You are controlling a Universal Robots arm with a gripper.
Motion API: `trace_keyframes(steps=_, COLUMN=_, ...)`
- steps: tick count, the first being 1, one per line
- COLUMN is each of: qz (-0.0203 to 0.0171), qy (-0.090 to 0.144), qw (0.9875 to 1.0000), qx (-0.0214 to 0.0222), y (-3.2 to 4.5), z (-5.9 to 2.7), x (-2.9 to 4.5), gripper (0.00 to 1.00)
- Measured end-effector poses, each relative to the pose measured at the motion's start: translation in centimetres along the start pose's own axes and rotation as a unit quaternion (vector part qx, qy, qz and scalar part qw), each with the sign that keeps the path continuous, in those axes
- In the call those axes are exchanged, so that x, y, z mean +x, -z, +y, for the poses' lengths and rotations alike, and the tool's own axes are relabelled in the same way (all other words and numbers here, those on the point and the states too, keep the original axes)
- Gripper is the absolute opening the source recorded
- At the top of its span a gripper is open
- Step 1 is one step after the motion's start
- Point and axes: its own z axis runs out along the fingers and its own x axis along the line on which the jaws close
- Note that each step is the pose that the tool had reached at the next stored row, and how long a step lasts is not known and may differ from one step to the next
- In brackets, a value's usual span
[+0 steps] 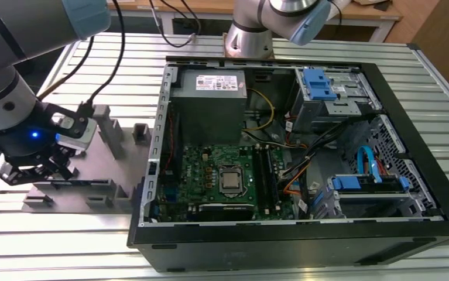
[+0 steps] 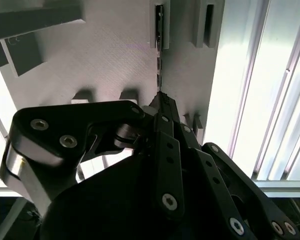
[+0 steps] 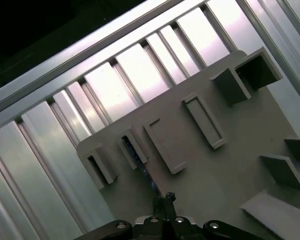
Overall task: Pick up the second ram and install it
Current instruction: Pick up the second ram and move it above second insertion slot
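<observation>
Where the arm hangs: low over the grey fixture plate (image 1: 91,170) on the slatted surface (image 1: 91,58), at the exterior view's left, beside the open computer case (image 1: 287,249).
Tool (image 2: 159,102): fingers drawn nearly together, pinching the near end of the second ram (image 2: 159,60).
Second ram: standing on edge, far end seated in a slotted grey block (image 2: 153,30) on the plate, well apart from the motherboard (image 1: 208,170).

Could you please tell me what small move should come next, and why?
Probably a short, straight lift, if the grasp holds: the claw meets the second ram, which stands on edge in a slot of the grey fixture, so tilting could bind it.
</observation>
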Motion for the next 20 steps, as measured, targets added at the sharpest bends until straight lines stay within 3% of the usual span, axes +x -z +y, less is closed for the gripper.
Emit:
trace_keyframes(steps=9, qz=0.0022, qy=0.052, qw=0.9986, qx=-0.0014, y=0.0, z=0.0, x=0.0, gripper=0.07)
trace_keyframes(steps=20, qz=0.0044, qy=0.102, qw=0.9948, qx=-0.0027, y=0.0, z=0.0, x=0.0, gripper=0.07)
